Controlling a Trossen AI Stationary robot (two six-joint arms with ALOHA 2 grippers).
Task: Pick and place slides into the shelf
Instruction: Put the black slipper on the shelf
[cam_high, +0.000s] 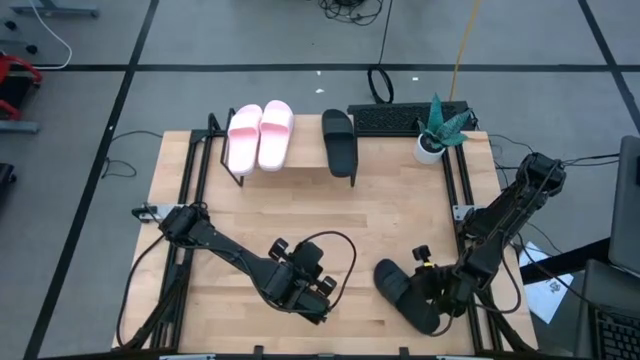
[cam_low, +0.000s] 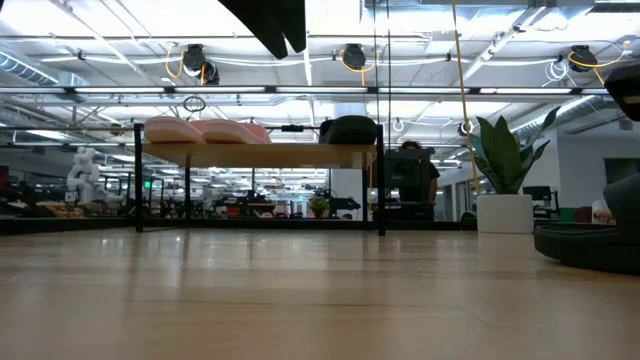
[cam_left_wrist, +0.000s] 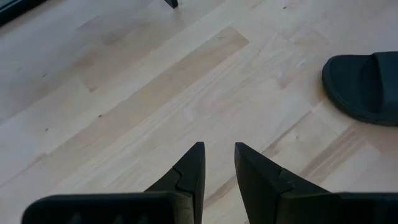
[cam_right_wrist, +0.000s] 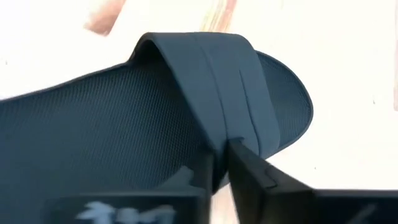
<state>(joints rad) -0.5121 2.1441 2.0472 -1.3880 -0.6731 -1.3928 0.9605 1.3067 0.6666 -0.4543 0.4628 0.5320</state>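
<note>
Between the right gripper's nearly closed fingers, pinching the strap of the last black slide; best lifted level toward the shelf ahead, beside its mate.

Looks like a robotics lab in a big open industrial hall: exposed white ceiling trusses and pipes up top, grey floor with black tape lines, cables, and a black keyboard at the pale wooden table's far edge.
</note>
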